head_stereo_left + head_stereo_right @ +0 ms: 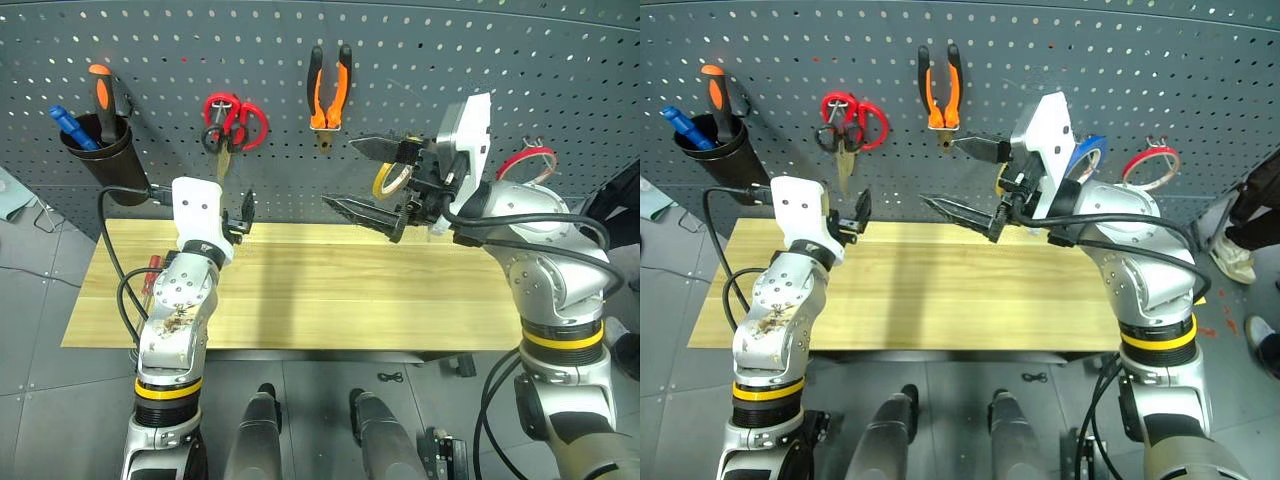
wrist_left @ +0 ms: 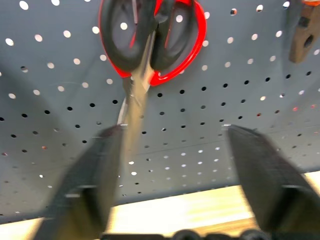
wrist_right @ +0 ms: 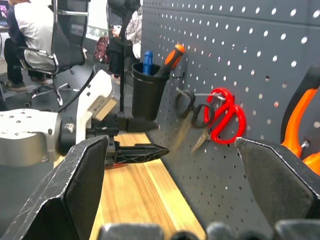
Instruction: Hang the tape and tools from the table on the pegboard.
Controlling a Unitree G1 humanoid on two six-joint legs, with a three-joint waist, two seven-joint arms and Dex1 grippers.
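Below the black-handled scissors (image 1: pixel 214 138) on the pegboard (image 1: pixel 420 50), the left gripper (image 1: pixel 243 213) gapes empty; the right gripper (image 1: pixel 365 178) too.

The pegboard (image 1: pixel 420 70) looks like matt dark grey metal, smooth between its rows of small holes. The worktop (image 1: pixel 330 290) is pale yellow wooden planks with visible grain and a soft sheen. The pliers (image 1: pixel 329 88) have rubbery orange-and-black handle sleeves. The red-handled scissors (image 2: pixel 172 40) show glossy red plastic loops, with the black-handled scissors (image 2: pixel 122 42) against them showing duller black plastic loops and bare metal blades. The cup (image 1: pixel 105 160) is matt black plastic. The screwdriver (image 1: pixel 101 95) standing in it has a smooth orange-and-black grip. The right gripper (image 1: pixel 372 178) has fingers (image 3: pixel 75 185) of rough, matt black plastic; its housing is glossy white plastic.
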